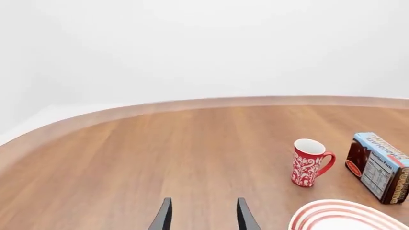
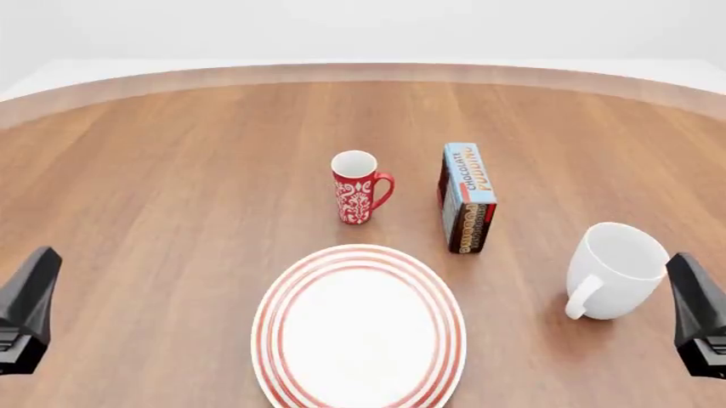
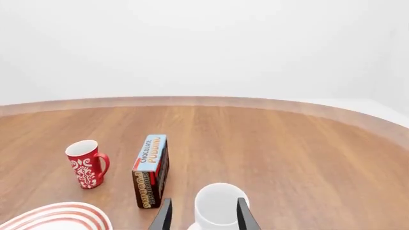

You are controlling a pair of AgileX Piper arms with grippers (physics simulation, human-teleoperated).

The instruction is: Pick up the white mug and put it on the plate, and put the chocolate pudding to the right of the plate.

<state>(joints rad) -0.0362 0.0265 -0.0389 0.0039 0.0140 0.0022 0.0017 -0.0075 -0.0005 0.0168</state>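
The white mug (image 2: 616, 270) stands upright at the front right, handle toward the near side; it also shows in the right wrist view (image 3: 217, 203). The plate (image 2: 272, 314) lies at the front middle with nothing on it. The chocolate pudding (image 2: 467, 197) stands upright beyond the plate's right edge, left of and beyond the white mug. My right gripper (image 2: 686, 280) is open and empty, just right of and nearer than the white mug; in its wrist view (image 3: 203, 215) the mug shows just beyond the fingers. My left gripper (image 2: 34, 289) is open and empty at the front left, away from everything.
A slim red mug with a white pattern (image 2: 356, 189) stands beyond the plate, left of the pudding. The round wooden table's far edge (image 2: 363, 72) curves across the back. In the left wrist view the red mug (image 1: 309, 163), pudding (image 1: 380, 165) and plate rim (image 1: 319, 213) show.
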